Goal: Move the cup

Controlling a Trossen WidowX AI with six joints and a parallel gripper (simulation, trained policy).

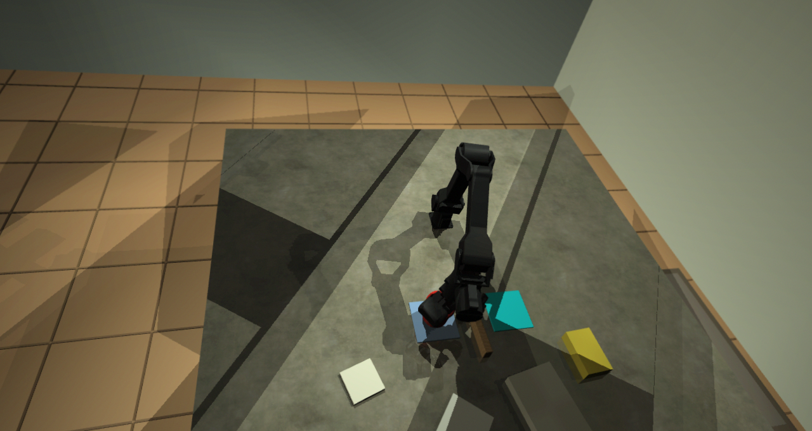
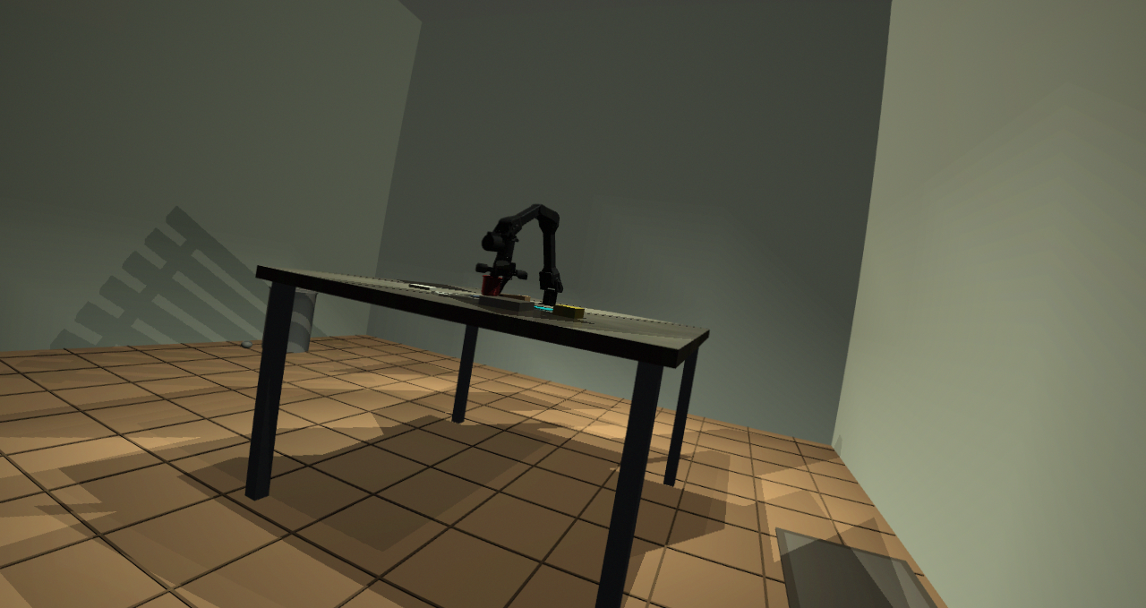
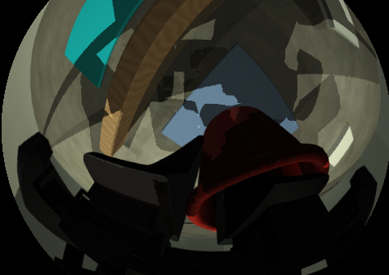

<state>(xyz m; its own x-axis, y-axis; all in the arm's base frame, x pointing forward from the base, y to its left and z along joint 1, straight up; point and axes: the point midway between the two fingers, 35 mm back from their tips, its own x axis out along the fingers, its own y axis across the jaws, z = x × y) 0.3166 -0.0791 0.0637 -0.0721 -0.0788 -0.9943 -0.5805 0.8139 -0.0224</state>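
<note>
The red cup (image 1: 433, 294) (image 2: 489, 286) (image 3: 243, 141) is at the blue pad (image 1: 422, 334) (image 3: 247, 76). It looks roughly upright in the exterior view; whether its base touches the pad cannot be told. My gripper (image 2: 501, 278) (image 3: 207, 140) is shut on the cup's wall, one finger inside the rim and the other outside. The arm hides most of the cup in the top view. The marbles are hidden. The teal pad (image 1: 514, 310) (image 2: 543, 308) (image 3: 86, 25) lies on the other side of a wooden bar and bears nothing.
The wooden bar (image 1: 481, 339) (image 3: 150, 56) stands between the two pads. A yellow block (image 1: 584, 350) (image 2: 568, 311) lies beyond the teal pad. A large grey block (image 1: 545, 394) (image 2: 506, 304) and a flat pale tile (image 1: 361, 381) lie nearer the top view.
</note>
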